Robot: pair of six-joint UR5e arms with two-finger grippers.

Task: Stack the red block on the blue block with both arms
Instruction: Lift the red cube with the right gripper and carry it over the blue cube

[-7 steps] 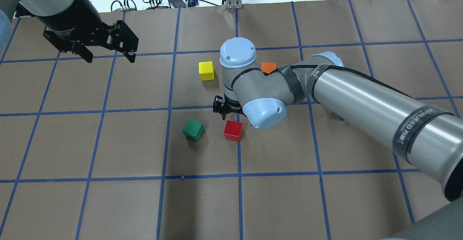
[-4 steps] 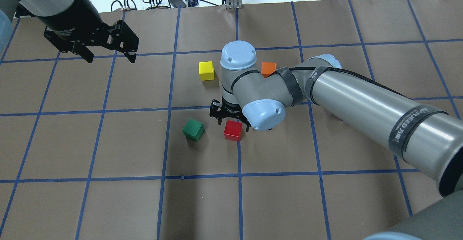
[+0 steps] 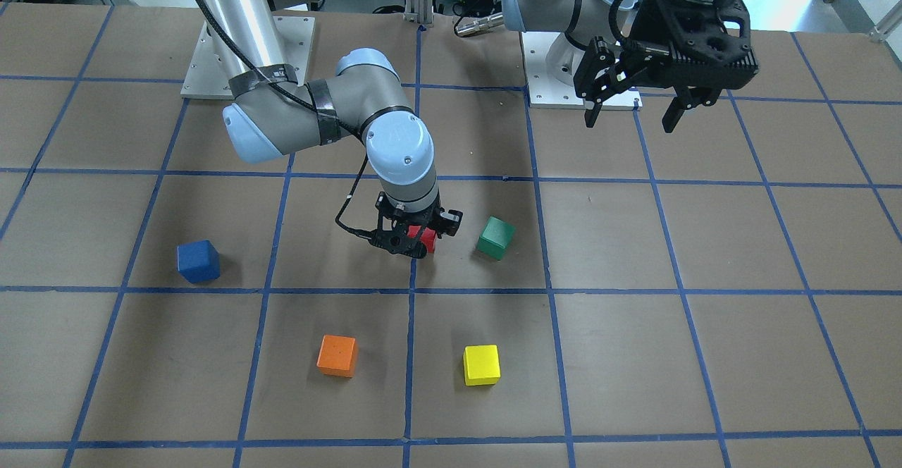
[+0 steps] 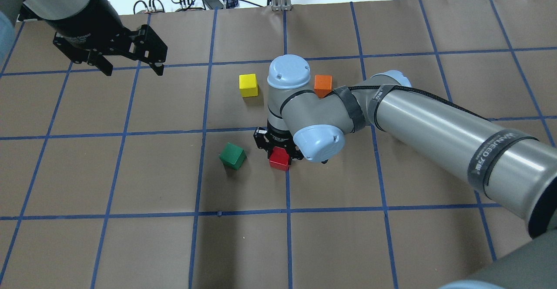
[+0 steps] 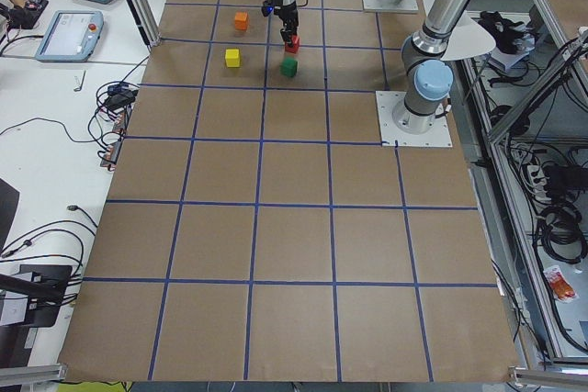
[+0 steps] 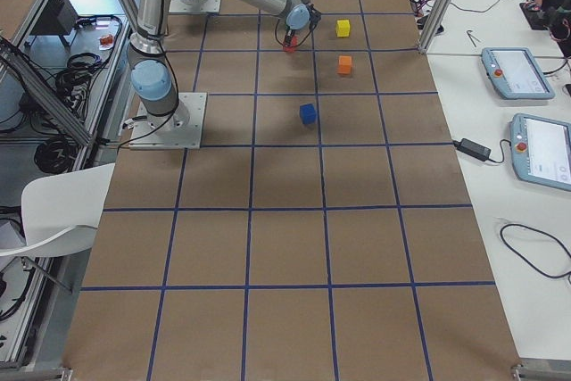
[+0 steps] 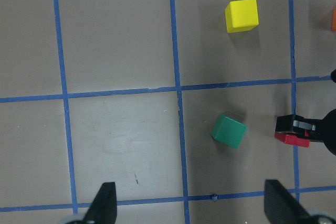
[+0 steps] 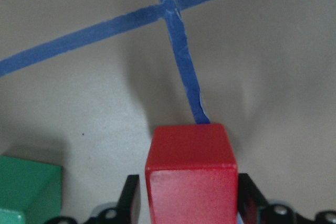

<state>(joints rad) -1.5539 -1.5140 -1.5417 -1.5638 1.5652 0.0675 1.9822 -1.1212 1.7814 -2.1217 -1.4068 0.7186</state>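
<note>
The red block (image 4: 279, 160), a small matte cube, sits flat on the table (image 4: 130, 245) between the fingers of the right gripper (image 4: 278, 153), which closely flank two of its sides (whether they press it is unclear). The blue block (image 3: 198, 261), the same size, rests alone, well apart. The left gripper (image 3: 629, 114) hangs spread wide above the table.

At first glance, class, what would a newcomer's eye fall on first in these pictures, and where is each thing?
The right gripper reaches down near the middle of the table and straddles the red block, beside a green block. The left gripper hangs open and empty over the far left corner, and the blue block sits alone, away from both.
</note>
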